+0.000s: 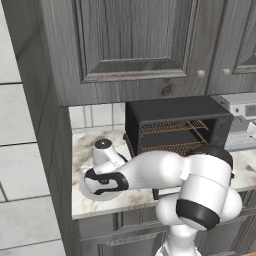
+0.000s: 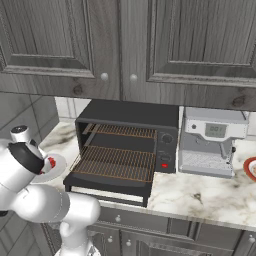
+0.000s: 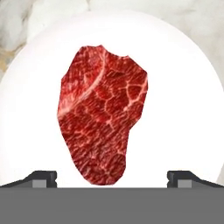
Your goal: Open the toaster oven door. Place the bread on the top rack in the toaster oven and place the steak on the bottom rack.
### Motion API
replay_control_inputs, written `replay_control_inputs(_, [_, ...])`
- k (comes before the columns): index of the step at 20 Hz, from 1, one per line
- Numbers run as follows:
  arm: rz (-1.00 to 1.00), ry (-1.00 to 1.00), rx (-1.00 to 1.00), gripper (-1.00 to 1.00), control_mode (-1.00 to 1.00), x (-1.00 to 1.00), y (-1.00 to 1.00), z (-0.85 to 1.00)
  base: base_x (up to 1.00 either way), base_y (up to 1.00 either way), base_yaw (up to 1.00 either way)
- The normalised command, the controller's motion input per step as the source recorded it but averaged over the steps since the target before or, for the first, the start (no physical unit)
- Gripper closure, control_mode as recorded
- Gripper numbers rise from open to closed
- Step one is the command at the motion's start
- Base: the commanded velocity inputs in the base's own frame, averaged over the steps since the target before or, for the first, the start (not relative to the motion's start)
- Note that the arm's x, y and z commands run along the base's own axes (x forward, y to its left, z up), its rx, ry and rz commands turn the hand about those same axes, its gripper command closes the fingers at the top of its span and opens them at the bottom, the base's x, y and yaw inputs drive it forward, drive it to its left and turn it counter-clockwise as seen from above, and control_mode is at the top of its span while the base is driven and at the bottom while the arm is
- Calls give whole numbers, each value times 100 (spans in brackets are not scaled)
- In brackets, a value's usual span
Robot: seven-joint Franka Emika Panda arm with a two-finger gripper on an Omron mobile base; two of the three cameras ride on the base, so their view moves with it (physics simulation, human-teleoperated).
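The steak (image 3: 103, 118), a red marbled slab, lies on a white plate (image 3: 183, 96) on the counter left of the toaster oven (image 2: 130, 142). My gripper (image 3: 112, 177) hangs straight above it, open, its fingertips (image 3: 43, 177) either side of the steak's narrow end and nothing held. From the right base view a red sliver of the steak (image 2: 51, 162) shows beside my hand. The toaster oven door (image 2: 107, 186) lies folded down flat. Inside are the top rack (image 2: 125, 131) and the bottom rack (image 2: 115, 162), both bare. The bread is out of view.
A silver-white coffee machine (image 2: 210, 142) stands right of the oven, and a red-rimmed dish (image 2: 251, 167) sits at the far right edge. Grey wall cabinets (image 1: 140, 45) hang low overhead. A grey tiled wall (image 1: 50, 125) bounds the counter's left end.
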Motion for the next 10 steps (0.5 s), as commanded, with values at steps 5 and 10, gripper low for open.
replay_control_inputs(5, [-1,0,0,-100,-100,9,0,-1,0,0,0])
replay_control_inputs(10, [-1,1,0,-100,-100,10,0,-3,0,0,0])
